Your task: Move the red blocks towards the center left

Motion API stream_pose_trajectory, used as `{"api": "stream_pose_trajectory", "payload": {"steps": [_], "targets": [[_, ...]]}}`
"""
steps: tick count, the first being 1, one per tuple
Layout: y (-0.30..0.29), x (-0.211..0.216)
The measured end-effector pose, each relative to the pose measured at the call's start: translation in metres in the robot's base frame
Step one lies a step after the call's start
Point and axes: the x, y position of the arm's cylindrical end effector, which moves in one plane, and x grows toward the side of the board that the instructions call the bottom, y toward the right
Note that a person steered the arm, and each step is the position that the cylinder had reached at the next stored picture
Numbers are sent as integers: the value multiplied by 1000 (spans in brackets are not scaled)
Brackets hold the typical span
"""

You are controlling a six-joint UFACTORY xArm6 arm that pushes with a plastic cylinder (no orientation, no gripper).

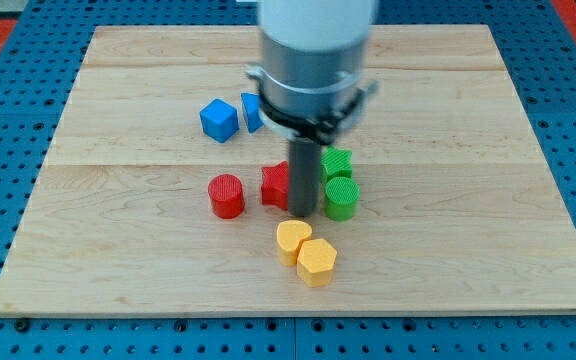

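A red cylinder (226,195) stands near the board's middle. A second red block (275,184) sits just to its right, its shape partly hidden by the rod. My tip (302,213) rests on the board right beside that second red block, on its right side, between it and the green blocks. The rod runs up into the arm's grey body (313,60).
Two green blocks, one (337,163) above a green cylinder (342,199), stand right of the rod. Two yellow blocks (292,240) (316,262) lie below it. A blue cube (219,120) and another blue block (252,111) lie up left. The wooden board (118,270) lies on a blue pegboard.
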Motion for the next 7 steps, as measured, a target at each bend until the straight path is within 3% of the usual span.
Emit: {"api": "stream_pose_trajectory", "payload": {"steps": [1, 3, 5, 6, 7], "targets": [[-4, -17], [65, -39], [-109, -27], [-70, -25], [-42, -54]]}}
